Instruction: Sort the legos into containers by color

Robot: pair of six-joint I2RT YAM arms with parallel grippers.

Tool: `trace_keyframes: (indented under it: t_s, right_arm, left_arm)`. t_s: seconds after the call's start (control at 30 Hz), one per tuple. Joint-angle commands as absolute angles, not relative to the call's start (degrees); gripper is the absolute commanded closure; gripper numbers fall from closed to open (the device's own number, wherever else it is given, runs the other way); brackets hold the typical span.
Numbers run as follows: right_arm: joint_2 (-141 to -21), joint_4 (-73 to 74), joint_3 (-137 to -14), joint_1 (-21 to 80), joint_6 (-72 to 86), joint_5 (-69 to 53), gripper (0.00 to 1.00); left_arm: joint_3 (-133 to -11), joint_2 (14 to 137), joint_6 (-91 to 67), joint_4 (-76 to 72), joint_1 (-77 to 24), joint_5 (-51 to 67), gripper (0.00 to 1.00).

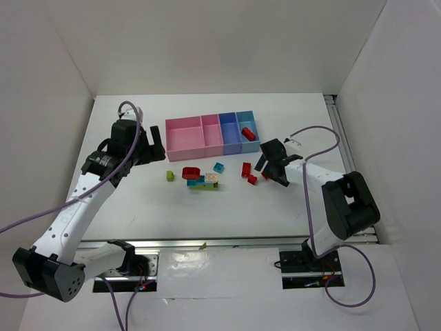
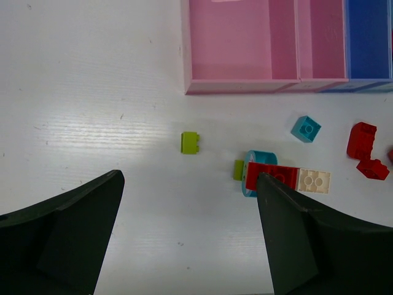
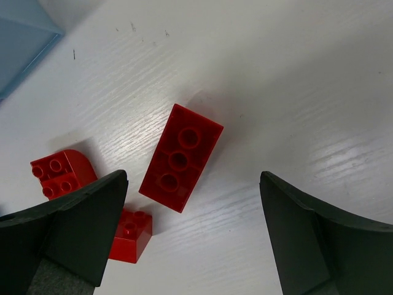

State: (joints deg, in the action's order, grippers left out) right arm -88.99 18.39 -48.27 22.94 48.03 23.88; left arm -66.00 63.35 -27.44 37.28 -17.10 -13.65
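Note:
The containers point(image 1: 213, 134) stand in a joined row at the back: two pink bins, a periwinkle one and a light blue one point(image 1: 248, 124) with a red brick point(image 1: 248, 131) inside. Loose legos lie in front: a yellow-green brick point(image 1: 169, 176), a red, cyan and beige cluster point(image 1: 203, 181), a cyan brick point(image 1: 218, 167) and red bricks point(image 1: 246, 169). My right gripper point(image 3: 193, 178) is open just over an upside-down long red brick point(image 3: 181, 158), with two smaller red ones point(image 3: 61, 174) point(image 3: 130, 235) to its left. My left gripper point(image 2: 190, 178) hangs open and empty near the yellow-green brick point(image 2: 190, 142).
White walls close the table at the back and both sides. A metal rail point(image 1: 344, 138) runs along the right edge. In the left wrist view the pink bin wall point(image 2: 239, 86) is just beyond the bricks; a light blue bin corner point(image 3: 21, 37) shows in the right wrist view.

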Motion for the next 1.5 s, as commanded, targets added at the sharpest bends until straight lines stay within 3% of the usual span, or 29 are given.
trace_keyframes:
  t_s: [0.0,0.3,0.37,0.4,0.47,0.5,0.57,0.8,1.17,1.23,1.27,1.3,1.33,1.47]
  right_arm:
    - [-89.6,15.8,-48.7,22.7,50.7,24.8,0.06]
    - [-94.1,14.3,-49.3,23.2,50.7,27.3,0.24]
    - [-94.7,14.3,-49.8,23.7,50.7,28.0,0.33]
    - [-94.7,14.9,-49.8,23.7,50.7,28.0,0.44]
    - [-92.4,15.8,-50.4,24.4,50.7,30.5,0.53]
    - [-91.4,16.9,-51.0,25.1,50.1,31.2,0.63]
    - [-88.3,17.4,-51.9,25.9,48.8,33.1,0.69]
    - [-86.3,13.1,-61.9,26.5,36.0,27.6,0.70]
    - [-111.8,13.4,-90.8,25.3,27.4,27.7,0.64]
    - [-116.6,14.0,-96.7,24.0,27.4,25.8,0.54]
    - [-118.3,16.2,-98.9,24.0,27.4,25.8,0.43]
    - [-119.8,17.9,-103.6,24.0,27.4,26.5,0.24]
    - [-120.8,19.9,-105.3,24.0,27.4,27.5,0.18]
    - [-112.3,15.9,-96.7,26.4,27.4,32.9,0.15]
  left_arm:
    - [-65.5,62.2,-28.0,35.8,-17.3,-14.1,0.01]
    - [-65.0,62.8,-28.0,34.7,-17.3,-12.4,0.01]
    - [-65.0,62.8,-28.0,34.7,-17.3,-12.4,0.01]
    - [-65.0,62.8,-28.0,34.7,-17.3,-12.4,0.01]
    - [-64.4,62.8,-28.6,34.7,-17.3,-12.4,0.01]
    - [-64.4,62.8,-28.6,34.7,-17.3,-12.4,0.01]
    - [-63.8,62.8,-28.6,34.7,-17.3,-12.4,0.01]
    - [-63.3,64.1,-31.0,36.1,-17.3,-14.8,0.01]
    - [-64.4,61.3,-30.5,37.2,-17.3,-15.5,0.01]
    - [-64.4,60.7,-30.5,37.2,-17.3,-15.5,0.01]
    - [-64.4,60.7,-30.5,37.2,-17.3,-15.5,0.01]
    - [-64.4,60.7,-30.5,37.2,-17.3,-15.5,0.01]
    - [-64.4,60.7,-30.5,37.7,-17.3,-15.5,0.01]
    - [-64.4,60.7,-30.5,37.7,-17.3,-15.5,0.01]
